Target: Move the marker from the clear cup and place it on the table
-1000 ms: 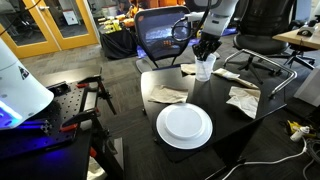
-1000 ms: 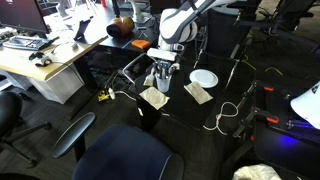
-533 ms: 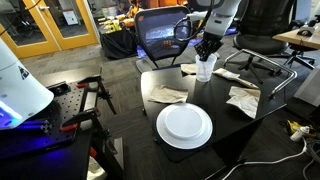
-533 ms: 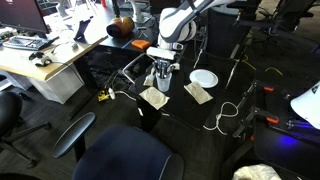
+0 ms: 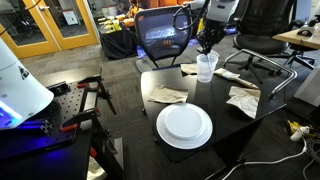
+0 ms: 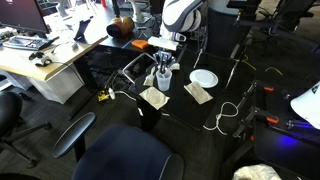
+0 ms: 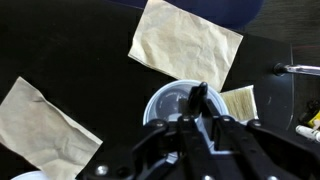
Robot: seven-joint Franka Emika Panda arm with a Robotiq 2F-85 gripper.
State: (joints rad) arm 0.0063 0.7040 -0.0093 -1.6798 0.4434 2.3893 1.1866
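Observation:
The clear cup stands on the black table near its far edge; it also shows in the other exterior view. My gripper hangs straight above the cup, a little clear of its rim, as seen in both exterior views. In the wrist view the gripper is shut on the dark marker, whose tip points down over the cup's round opening.
A round white plate lies at the table's near side. Crumpled paper napkins lie around the cup; they also show in the wrist view. Office chairs and a pale wooden desk surround the table.
My gripper has risen from down in the cup to above its rim, lifting the marker upward with it. The cup has stayed in place.

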